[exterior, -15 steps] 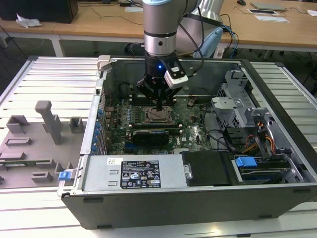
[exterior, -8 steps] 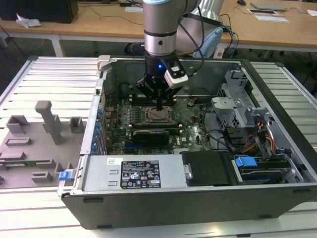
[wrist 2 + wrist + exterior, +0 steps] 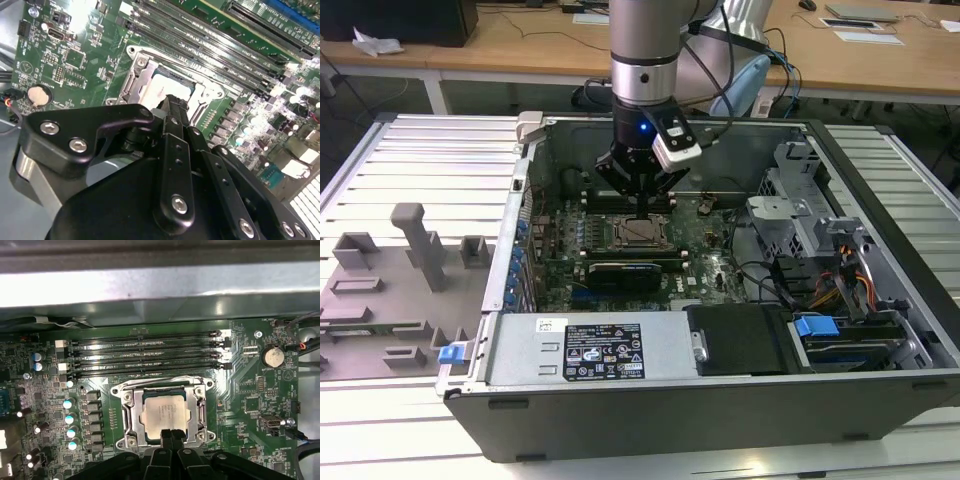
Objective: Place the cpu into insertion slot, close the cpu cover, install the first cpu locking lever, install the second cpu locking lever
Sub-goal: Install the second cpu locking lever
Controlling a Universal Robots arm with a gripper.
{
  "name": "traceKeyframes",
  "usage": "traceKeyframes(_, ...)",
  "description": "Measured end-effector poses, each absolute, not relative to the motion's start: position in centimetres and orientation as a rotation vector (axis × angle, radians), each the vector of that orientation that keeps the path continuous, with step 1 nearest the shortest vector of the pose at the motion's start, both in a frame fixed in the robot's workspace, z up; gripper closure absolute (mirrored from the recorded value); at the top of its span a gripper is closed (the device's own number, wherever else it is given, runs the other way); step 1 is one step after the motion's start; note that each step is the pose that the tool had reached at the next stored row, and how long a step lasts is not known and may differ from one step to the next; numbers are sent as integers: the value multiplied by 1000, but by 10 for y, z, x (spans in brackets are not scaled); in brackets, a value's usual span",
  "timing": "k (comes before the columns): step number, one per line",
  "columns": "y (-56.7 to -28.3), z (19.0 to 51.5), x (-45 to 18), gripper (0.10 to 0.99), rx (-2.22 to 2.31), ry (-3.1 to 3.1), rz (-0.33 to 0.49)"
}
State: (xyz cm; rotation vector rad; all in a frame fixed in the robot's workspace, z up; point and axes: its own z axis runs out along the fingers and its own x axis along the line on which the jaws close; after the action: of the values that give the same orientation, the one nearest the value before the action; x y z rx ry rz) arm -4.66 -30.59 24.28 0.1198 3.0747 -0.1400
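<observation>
The cpu (image 3: 165, 413) sits under the cpu cover (image 3: 131, 412), pincer (image 3: 171, 434) above

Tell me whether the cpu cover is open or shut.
Shut: the cpu cover lies flat around the cpu, framing its top. The pincer sits above the cpu.

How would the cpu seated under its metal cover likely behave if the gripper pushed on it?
The cpu looks flat and metal-topped, so probably stiff and slippery. Framed by the cpu cover, it likely wouldn't slide or tip. The closed gripper sits above it.
</observation>
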Motion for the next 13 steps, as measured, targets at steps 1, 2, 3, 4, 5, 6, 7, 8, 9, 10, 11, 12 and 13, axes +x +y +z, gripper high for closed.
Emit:
traceKeyframes(1, -306, 245, -47, 980, 119, 3075, -140)
traceKeyframes(2, -307, 245, -47, 980, 120, 3075, -140)
traceKeyframes(3, -308, 246, -47, 980, 120, 3075, -140)
traceKeyframes(4, -311, 246, -47, 980, 120, 3075, -140)
traceKeyframes(5, -316, 246, -47, 980, 120, 3075, -140)
traceKeyframes(6, -319, 246, -47, 980, 120, 3075, -140)
traceKeyframes(7, -322, 246, -47, 980, 120, 3075, -140)
traceKeyframes(8, -326, 246, -47, 980, 120, 3075, -139)
traceKeyframes(9, -330, 246, -47, 980, 120, 3075, -138)
traceKeyframes(10, -333, 246, -47, 980, 120, 3075, -136)
traceKeyframes(11, -335, 246, -47, 980, 120, 3075, -135)
traceKeyframes(12, -339, 246, -47, 980, 120, 3075, -132)
traceKeyframes(13, -345, 246, -47, 980, 120, 3076, -128)
